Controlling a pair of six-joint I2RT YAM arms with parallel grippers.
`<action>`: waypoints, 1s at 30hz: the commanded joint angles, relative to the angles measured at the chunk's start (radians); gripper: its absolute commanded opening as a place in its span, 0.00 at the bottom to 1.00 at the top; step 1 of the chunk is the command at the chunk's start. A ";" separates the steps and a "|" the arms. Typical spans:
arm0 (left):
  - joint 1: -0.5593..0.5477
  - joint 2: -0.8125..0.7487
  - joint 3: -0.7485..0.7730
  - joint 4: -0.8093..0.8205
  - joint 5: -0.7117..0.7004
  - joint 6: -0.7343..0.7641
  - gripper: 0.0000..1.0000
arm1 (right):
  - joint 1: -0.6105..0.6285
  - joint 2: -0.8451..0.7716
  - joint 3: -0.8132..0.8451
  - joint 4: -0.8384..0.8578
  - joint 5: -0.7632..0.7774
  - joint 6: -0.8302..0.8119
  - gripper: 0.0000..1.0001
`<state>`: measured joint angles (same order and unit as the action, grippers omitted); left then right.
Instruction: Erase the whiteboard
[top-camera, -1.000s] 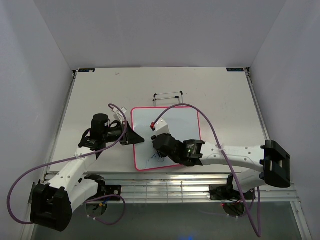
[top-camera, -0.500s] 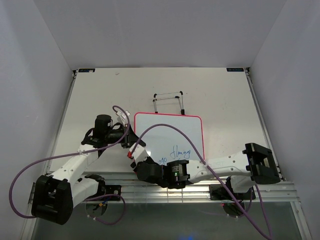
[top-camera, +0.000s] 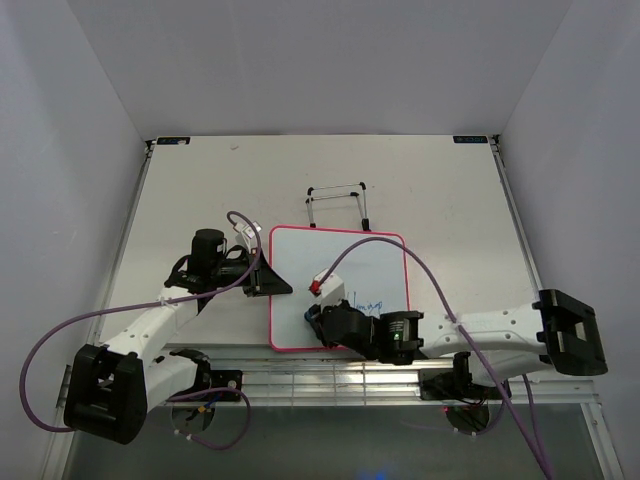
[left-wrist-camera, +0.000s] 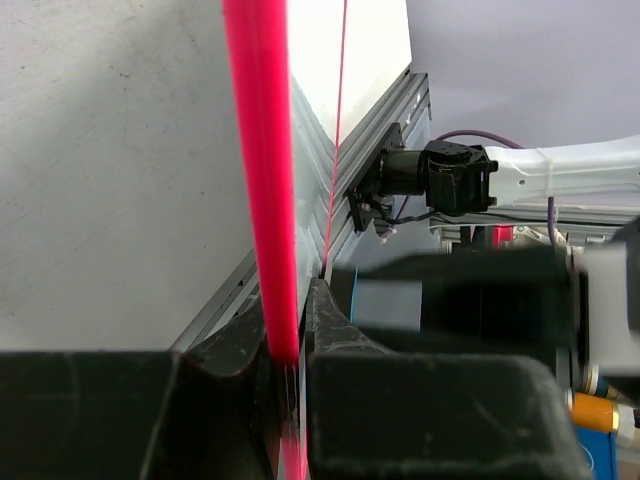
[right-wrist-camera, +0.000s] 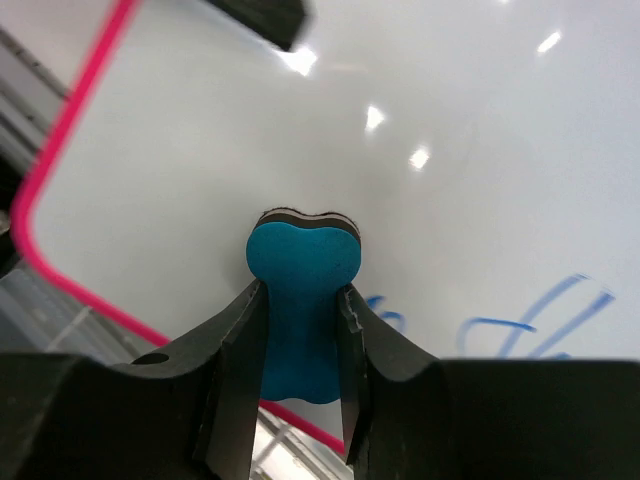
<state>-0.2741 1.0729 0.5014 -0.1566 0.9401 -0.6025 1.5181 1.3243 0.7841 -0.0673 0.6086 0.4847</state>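
The whiteboard (top-camera: 345, 260), white with a pink-red frame, is held up off the table, over its front middle. Blue handwriting (top-camera: 365, 298) shows near its lower right. My left gripper (top-camera: 272, 283) is shut on the board's left edge; in the left wrist view the pink frame (left-wrist-camera: 262, 200) runs between the jaws. My right gripper (top-camera: 312, 320) is shut on the blue bone-shaped eraser (right-wrist-camera: 303, 300) and presses its felt end on the board's (right-wrist-camera: 300, 130) lower left part. Blue strokes (right-wrist-camera: 540, 320) lie just to the right of the eraser.
A thin black wire stand (top-camera: 338, 205) stands just behind the board. The slotted metal rail (top-camera: 330, 380) runs along the table's front edge under the right arm. A purple cable (top-camera: 400, 250) arcs over the board.
My right gripper with the eraser has swept back and forth over the board's lower part, now back onto its lower left. The board has shifted and turned slightly. Less blue writing shows than half a second ago.
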 joint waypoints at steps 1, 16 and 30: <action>-0.013 -0.007 0.017 -0.011 -0.023 0.053 0.00 | -0.094 -0.081 -0.112 -0.146 0.065 0.061 0.08; -0.013 -0.013 0.006 0.012 0.000 0.047 0.00 | -0.061 -0.119 -0.123 0.012 -0.063 -0.024 0.08; -0.013 -0.014 0.006 0.011 -0.003 0.047 0.00 | -0.010 -0.031 -0.115 0.055 -0.096 -0.015 0.08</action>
<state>-0.2844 1.0756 0.4965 -0.1783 0.9810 -0.5728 1.5585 1.3407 0.7647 0.0463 0.5064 0.4377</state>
